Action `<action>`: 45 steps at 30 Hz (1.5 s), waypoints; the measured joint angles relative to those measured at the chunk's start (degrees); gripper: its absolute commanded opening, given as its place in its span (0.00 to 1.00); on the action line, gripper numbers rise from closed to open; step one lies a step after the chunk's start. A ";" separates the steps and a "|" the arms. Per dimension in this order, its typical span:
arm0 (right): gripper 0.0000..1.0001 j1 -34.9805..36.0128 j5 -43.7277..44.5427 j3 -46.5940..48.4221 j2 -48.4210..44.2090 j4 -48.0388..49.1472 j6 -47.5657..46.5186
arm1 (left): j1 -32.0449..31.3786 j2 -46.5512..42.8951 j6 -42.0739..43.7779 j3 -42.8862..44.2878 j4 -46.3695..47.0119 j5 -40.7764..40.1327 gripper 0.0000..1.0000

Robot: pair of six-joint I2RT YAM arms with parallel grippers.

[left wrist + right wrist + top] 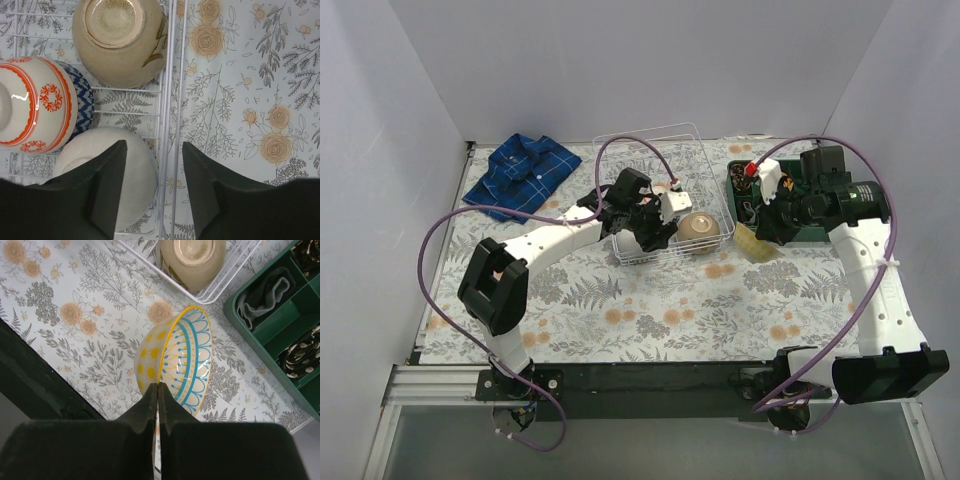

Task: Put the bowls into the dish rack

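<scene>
The white wire dish rack (650, 140) stands mid-table. In the left wrist view it holds an upturned beige bowl (120, 40), a red-patterned bowl (35, 110) nested against a blue-patterned one (84, 102), and a plain white bowl (137, 170). My left gripper (154, 145) is open over the rack's near wall. One finger is over the white bowl and the other is outside the rack wall (170, 100). My right gripper (158, 386) is shut on the rim of a yellow-and-blue bowl (175, 360), which is tilted on edge just right of the rack (220, 282).
A green compartmented tray (280, 315) with dark items lies close behind the held bowl. A folded blue plaid shirt (523, 175) lies at the far left. The floral tablecloth (650, 310) covers the table, and white walls enclose it.
</scene>
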 measured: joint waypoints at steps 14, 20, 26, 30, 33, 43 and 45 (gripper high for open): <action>0.01 -3.82 -4.02 6.84 8.63 0.96 -1.46 | -0.81 4.31 4.44 4.26 -4.39 4.24 0.05; 0.01 -4.13 -11.52 10.60 11.67 0.85 -2.73 | -0.83 3.28 8.90 3.56 -6.51 3.69 0.00; 0.01 -4.07 -18.73 14.19 15.50 0.44 -3.17 | -0.07 -0.70 12.00 -0.46 -8.13 1.97 0.00; 0.01 -4.11 -22.01 15.98 18.32 0.31 -3.43 | 0.76 -3.32 13.09 -2.89 -9.38 0.85 0.00; 0.01 -4.11 -25.64 17.20 20.55 -0.07 -3.56 | 1.27 -4.57 13.57 -3.69 -10.84 -0.07 0.14; 0.01 1.27 -36.94 20.92 27.61 -1.44 -4.35 | 2.40 -11.41 5.57 -3.96 -7.98 -3.82 0.51; 0.01 1.90 -39.21 20.92 28.65 -1.46 -4.17 | 2.40 -12.13 2.12 -2.47 -5.88 -5.27 0.50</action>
